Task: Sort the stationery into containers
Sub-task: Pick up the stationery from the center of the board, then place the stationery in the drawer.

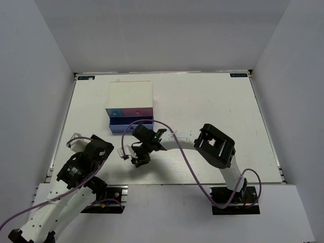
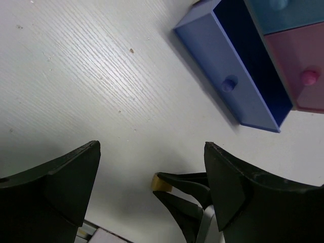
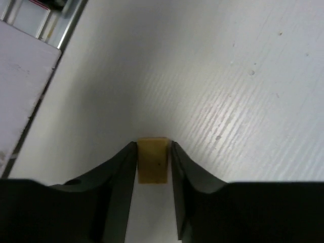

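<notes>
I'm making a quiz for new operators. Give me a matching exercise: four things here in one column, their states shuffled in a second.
1 eraser
2 blue drawer
3 pink drawer
4 left gripper

A pushed in
B wide open, holding nothing
C pulled out
D pinched between the right fingers

Pairs: 1-D, 2-C, 3-A, 4-B

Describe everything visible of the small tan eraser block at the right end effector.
The small tan rectangular eraser block looks matte and rubbery, with flat faces and crisp edges. It sits between the black fingers of the right end effector, which press against two opposite sides. The white table lies beneath; whether the block rests on it cannot be told. The left wrist view shows only one corner.
</notes>
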Controlling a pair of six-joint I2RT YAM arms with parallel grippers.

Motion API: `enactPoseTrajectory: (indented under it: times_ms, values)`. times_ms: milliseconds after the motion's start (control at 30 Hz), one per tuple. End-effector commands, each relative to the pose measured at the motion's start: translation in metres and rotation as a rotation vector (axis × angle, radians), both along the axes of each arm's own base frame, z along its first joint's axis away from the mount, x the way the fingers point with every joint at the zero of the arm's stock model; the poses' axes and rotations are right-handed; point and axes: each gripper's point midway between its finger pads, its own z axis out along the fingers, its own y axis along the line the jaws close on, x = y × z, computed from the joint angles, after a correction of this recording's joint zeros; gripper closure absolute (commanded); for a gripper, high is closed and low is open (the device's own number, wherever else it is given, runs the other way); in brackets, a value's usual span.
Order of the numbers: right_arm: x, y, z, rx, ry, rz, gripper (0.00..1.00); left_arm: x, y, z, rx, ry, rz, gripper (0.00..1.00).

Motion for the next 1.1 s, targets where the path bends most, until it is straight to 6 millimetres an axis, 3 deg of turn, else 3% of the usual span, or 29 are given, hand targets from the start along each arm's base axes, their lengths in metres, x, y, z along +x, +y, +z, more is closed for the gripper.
enactPoseTrajectory:
  times_ms: [0,33,100,200,233,267,467,600,833,1067]
  values:
    - [0.006,-0.001,-0.010,-0.032,-0.012,-0.050,0.66,-0.002,0.009,0.013,-0.029,-0.055,0.059,0.06]
    - [0.009,-0.003,-0.008,-0.033,-0.015,-0.061,0.75,-0.001,0.010,0.013,-0.031,-0.061,0.072,0.06]
    - [0.011,-0.011,-0.010,-0.051,-0.028,-0.088,0.82,-0.002,0.010,0.011,-0.042,-0.065,0.081,0.06]
    - [0.019,-0.030,-0.009,-0.068,-0.044,-0.133,0.85,-0.003,0.011,0.004,-0.050,-0.058,0.095,0.05]
    - [0.026,-0.028,0.010,-0.027,-0.070,-0.151,0.85,-0.001,0.009,0.007,-0.066,-0.071,0.101,0.05]
    - [0.030,-0.031,0.013,-0.028,-0.077,-0.173,0.85,0.000,0.006,0.001,-0.077,-0.069,0.094,0.05]
    - [0.086,-0.032,0.081,0.115,-0.194,-0.314,0.86,0.007,-0.004,-0.010,-0.122,-0.089,0.082,0.05]
    - [0.121,-0.028,0.109,0.176,-0.267,-0.394,0.86,0.010,-0.007,-0.017,-0.123,-0.077,0.076,0.05]
    - [0.160,-0.026,0.127,0.237,-0.357,-0.478,0.86,0.011,-0.017,-0.029,-0.147,-0.050,0.048,0.05]
    - [0.191,-0.029,0.131,0.241,-0.398,-0.551,0.85,0.012,-0.022,-0.033,-0.176,-0.065,0.033,0.05]
